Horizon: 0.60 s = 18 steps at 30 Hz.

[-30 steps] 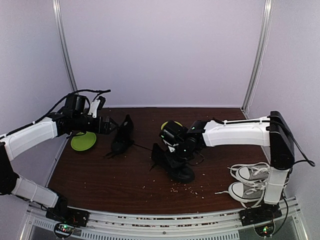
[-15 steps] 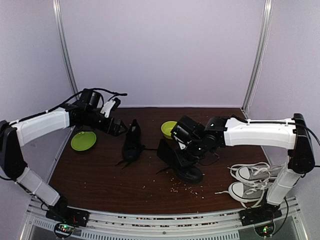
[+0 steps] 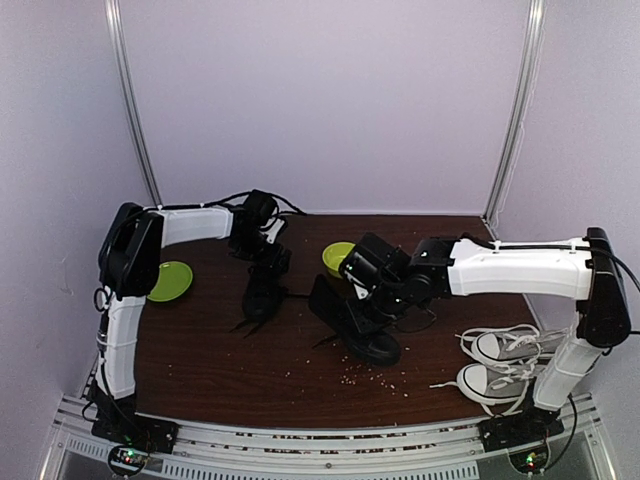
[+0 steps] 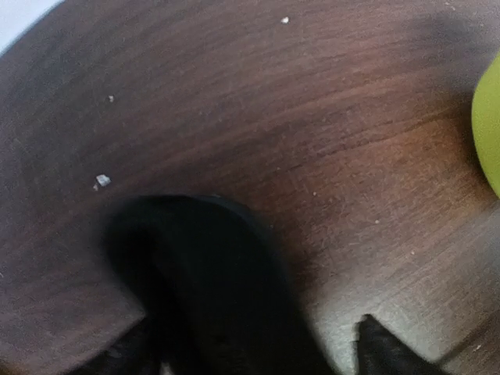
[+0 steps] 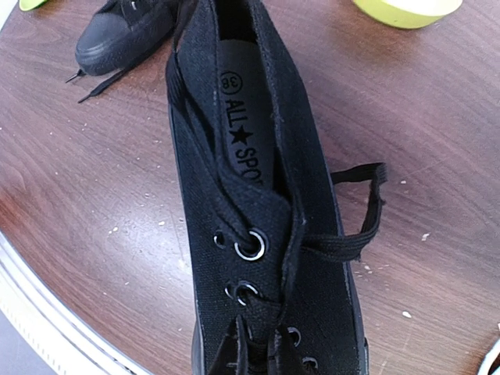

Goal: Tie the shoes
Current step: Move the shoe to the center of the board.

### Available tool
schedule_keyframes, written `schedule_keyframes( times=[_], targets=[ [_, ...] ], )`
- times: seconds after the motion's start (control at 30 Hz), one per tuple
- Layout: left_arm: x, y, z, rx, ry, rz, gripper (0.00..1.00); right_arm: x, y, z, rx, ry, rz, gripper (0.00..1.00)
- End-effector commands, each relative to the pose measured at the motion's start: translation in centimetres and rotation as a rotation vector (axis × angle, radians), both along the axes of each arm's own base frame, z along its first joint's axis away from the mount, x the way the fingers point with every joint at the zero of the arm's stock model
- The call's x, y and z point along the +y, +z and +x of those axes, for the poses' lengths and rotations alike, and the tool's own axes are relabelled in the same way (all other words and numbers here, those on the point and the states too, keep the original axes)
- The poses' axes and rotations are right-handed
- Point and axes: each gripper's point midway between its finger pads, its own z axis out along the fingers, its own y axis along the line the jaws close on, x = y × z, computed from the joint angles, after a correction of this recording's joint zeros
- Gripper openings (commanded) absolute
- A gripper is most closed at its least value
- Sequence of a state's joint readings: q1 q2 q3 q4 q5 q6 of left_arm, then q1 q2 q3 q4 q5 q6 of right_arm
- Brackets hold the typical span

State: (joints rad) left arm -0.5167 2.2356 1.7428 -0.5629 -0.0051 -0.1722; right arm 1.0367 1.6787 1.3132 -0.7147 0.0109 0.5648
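Shoes, two — left gripper (image 3: 272,257) spread over left shoe (image 3: 262,300), right gripper (image 3: 358,305) closed over right shoe (image 3: 376,345).

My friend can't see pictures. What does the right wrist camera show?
A black lace-up sneaker fills the view from above, its laces loose and untied, on a dark wooden table. The second black sneaker and a lime-green bowl peek in along the top.

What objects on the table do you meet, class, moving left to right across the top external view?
Green plate → first black shoe → second black shoe → grey-and-white sneakers. The green bowl overlaps the second black shoe sideways, so it is left out.
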Motion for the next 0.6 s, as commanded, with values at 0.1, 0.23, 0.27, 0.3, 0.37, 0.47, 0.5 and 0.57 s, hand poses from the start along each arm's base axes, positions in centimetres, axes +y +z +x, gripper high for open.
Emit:
schedule_keyframes(
  times=[0.1,0.23,0.27,0.3,0.37,0.47,0.5,0.57],
  targets=[
    [0.8,1.2,-0.6,-0.006,0.069,0.010,0.00,-1.5,6.6,1.6,-0.181,-0.039,0.057,0.00],
    [2.6,5.6,-0.1,-0.105,0.108,-0.026,0.00,-2.2,7.5,1.6,-0.190,-0.060,0.053,0.00],
    [3.9,6.9,0.2,-0.140,0.130,-0.019,0.00,-2.3,7.6,1.6,-0.191,-0.065,0.052,0.00],
    [5.4,8.0,0.4,-0.171,0.158,-0.007,0.00,-2.5,7.7,1.5,-0.190,-0.072,0.052,0.00],
    [8.6,10.5,0.9,-0.233,0.214,0.005,0.00,-2.8,7.8,1.3,-0.179,-0.087,0.048,0.00],
    [11.5,13.7,1.1,-0.282,0.237,-0.030,0.00,-2.8,6.9,0.8,-0.147,-0.090,0.037,0.00],
    [11.9,14.5,1.1,-0.299,0.229,-0.028,0.00,-2.8,6.5,0.7,-0.139,-0.091,0.028,0.00],
    [12.3,14.9,1.3,-0.322,0.217,-0.004,0.00,-2.6,6.0,0.6,-0.126,-0.095,0.022,0.00]
  ],
)
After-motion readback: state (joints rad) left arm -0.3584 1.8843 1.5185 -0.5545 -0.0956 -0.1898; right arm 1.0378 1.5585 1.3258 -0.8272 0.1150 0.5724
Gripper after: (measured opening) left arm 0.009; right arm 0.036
